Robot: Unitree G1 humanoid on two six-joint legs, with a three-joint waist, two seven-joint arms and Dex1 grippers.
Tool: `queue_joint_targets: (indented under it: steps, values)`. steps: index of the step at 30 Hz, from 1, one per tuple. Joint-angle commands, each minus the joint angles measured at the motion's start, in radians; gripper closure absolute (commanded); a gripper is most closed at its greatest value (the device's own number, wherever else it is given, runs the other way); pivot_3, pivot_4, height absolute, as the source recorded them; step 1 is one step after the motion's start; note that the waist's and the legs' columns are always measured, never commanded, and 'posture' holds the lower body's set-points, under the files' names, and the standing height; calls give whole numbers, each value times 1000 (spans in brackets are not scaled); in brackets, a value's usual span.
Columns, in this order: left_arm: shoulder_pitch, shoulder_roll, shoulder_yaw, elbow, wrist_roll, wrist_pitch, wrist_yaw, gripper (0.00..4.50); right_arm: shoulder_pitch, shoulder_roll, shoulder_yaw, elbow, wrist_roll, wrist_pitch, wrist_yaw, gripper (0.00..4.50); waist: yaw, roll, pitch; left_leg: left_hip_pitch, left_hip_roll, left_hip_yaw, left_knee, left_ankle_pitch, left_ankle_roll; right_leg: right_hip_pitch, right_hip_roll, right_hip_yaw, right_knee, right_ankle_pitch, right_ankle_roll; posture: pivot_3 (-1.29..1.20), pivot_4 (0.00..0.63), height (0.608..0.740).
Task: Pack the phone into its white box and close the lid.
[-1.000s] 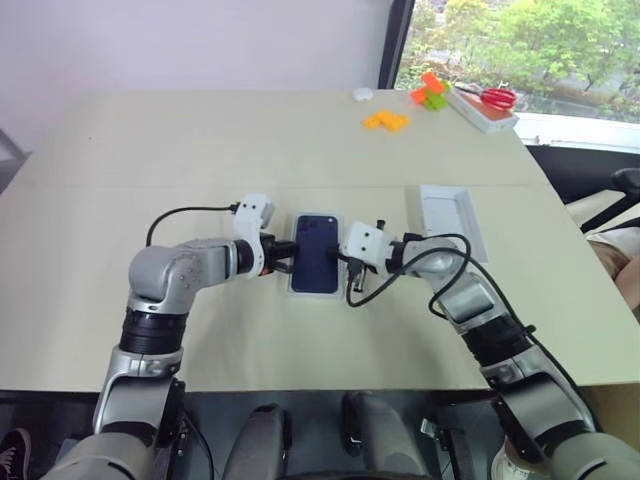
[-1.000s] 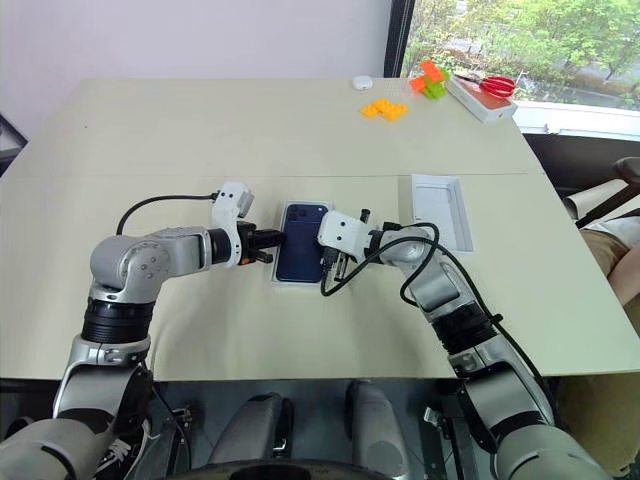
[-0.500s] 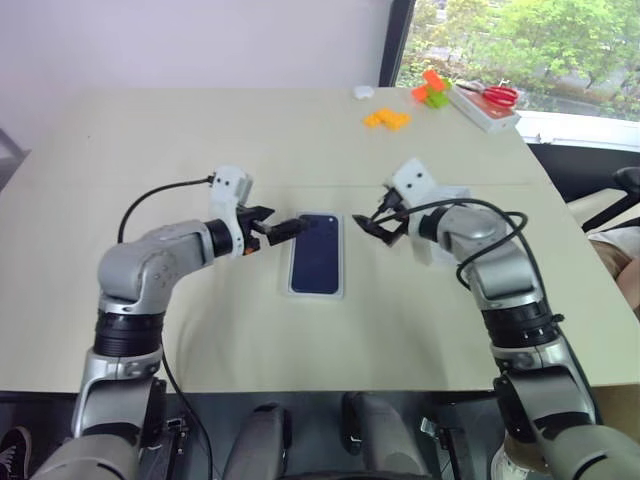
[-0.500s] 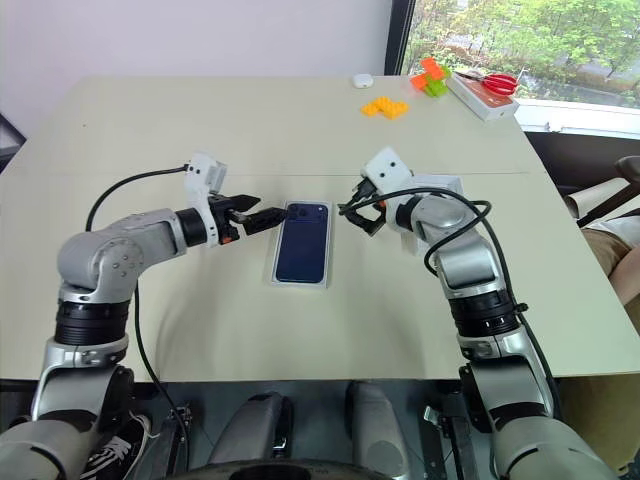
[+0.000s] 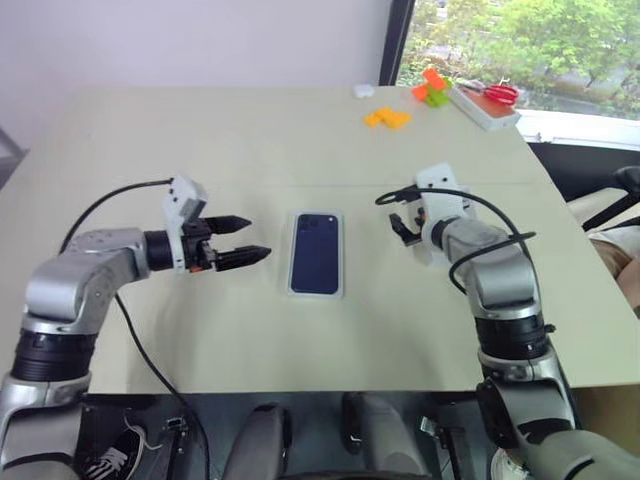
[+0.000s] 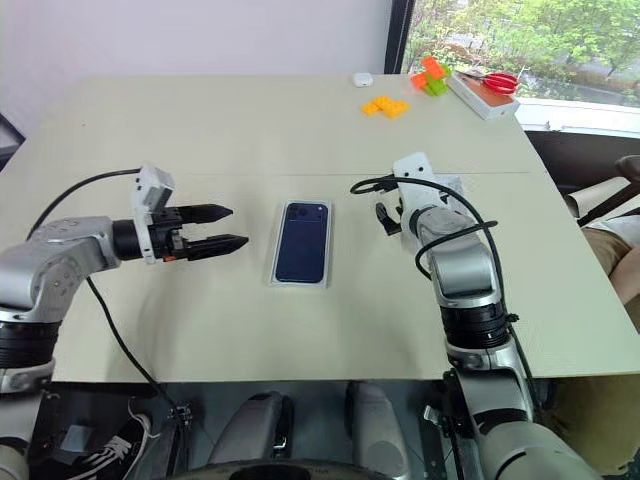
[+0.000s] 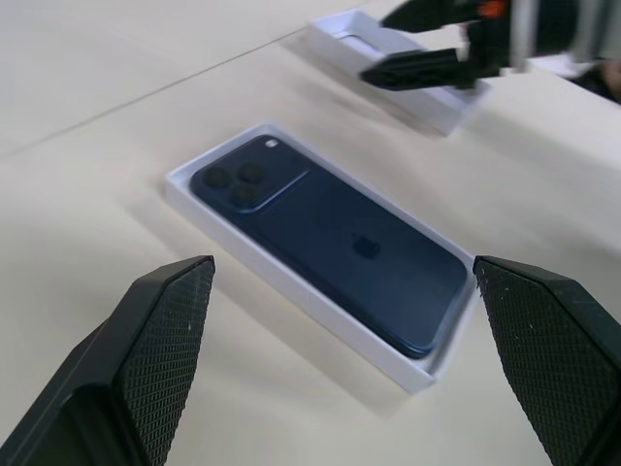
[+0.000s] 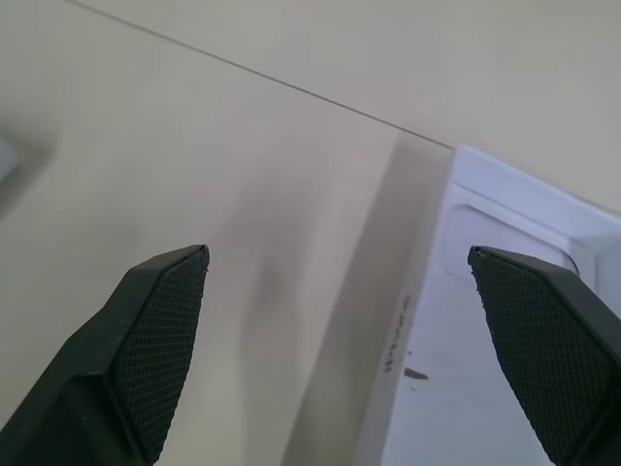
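The phone (image 5: 316, 252) lay face down inside the white box (image 7: 291, 296) on the tabletop (image 5: 200, 150). Both the left gripper (image 5: 245, 238) and right gripper (image 5: 402, 225) were spread apart, empty; the lid (image 8: 485, 388) sat by the right gripper.

The beige table (image 5: 200, 140) carries the white box (image 5: 341, 255) at centre, the lid (image 7: 427, 102) to its right, and far right 2 orange block clusters (image 5: 385, 119), scissors (image 5: 490, 93) on a tray.
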Motion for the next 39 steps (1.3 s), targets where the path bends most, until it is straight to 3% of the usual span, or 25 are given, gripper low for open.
queue_joint_targets:
  steps: [1, 5, 8, 15, 19, 22, 25, 28, 30, 34, 36, 39]
  values:
    - [4, 2, 35, -27, -8, -26, 2, 13, -9, 23, -44, 58, -17, -47, -76, 12, -1, 0, 0, 0, 0, 0, 0, 0, 0, 0, 0, 0, 0, 0, 0, 0, 150, 740]
    - [19, -18, 49, -56, -20, -11, 45, 13, -8, 20, -53, 135, -9, -95, -95, 12, -1, 0, 0, 0, 0, 0, 0, 0, 0, 0, 0, 0, 0, 0, 0, 0, 150, 740]
    - [23, -18, 53, -70, -25, -5, 60, 0, -5, 20, -71, 167, -4, -103, -110, 722, -2, 0, 0, 0, 0, 0, 0, 0, 1, 0, 0, 0, 0, 0, 1, 0, 150, 740]
    - [9, -26, 58, -73, -38, 7, 99, 0, -33, 37, -112, 186, 31, -107, -121, 4329, -2, 0, 0, 0, 0, 0, 0, 0, 1, 0, 0, 0, 0, 0, 1, 0, 150, 740]
    - [-1, -30, 51, -63, -33, 5, 109, 0, -64, 83, -177, 170, 104, -103, -113, 4426, -3, 0, 0, 0, 0, 0, 0, 0, 1, 0, 1, 0, 0, 0, 1, 0, 150, 740]
    - [-12, -36, 61, -46, -47, 25, 117, 0, -106, 155, -206, 102, 240, -96, -18, 4426, -8, 1, 0, 0, 1, 0, 0, 0, 1, 0, 2, 0, 0, 0, 1, 0, 150, 740]
    - [-30, -40, 72, -21, -54, 33, 126, 0, -150, 233, -257, 13, 411, -7, 61, 4426, -15, 2, 1, 0, 2, -1, 0, 0, 1, 0, 2, 0, 1, 0, 1, 0, 150, 740]
    - [-54, -52, 84, 7, -50, 25, 143, 0, -229, 366, -393, -71, 662, 121, 75, 4426, -20, 2, 1, 0, 2, -1, 0, 0, 1, -1, 3, 0, 2, 0, 1, 0, 150, 740]
    - [-68, -59, 94, 25, -53, 26, 153, 0, -272, 436, -501, -80, 801, 180, 33, 4426, -20, 2, 1, 0, 2, -1, 0, 0, 1, -1, 2, 0, 2, 1, 1, 0, 150, 740]
    - [-86, -69, 108, 40, -64, 41, 168, 0, -340, 562, -732, 43, 1197, 253, -192, 4426, -8, 1, 1, 0, 1, -2, 0, -1, 1, 0, -1, -1, 2, 1, 0, 0, 150, 740]
    - [-80, -71, 110, 32, -63, 41, 171, 0, -327, 584, -738, 88, 1382, 230, -310, 4426, -3, 3, 2, 0, 0, -2, 0, -1, 2, 0, -2, -1, 1, 1, 0, 0, 150, 740]
    - [-74, -75, 116, 25, -75, 54, 179, 0, -273, 583, -670, 106, 1523, 233, -421, 4426, -4, 4, 3, -2, 0, 0, -1, -1, 2, -3, -3, 0, 1, 1, 0, 0, 150, 740]
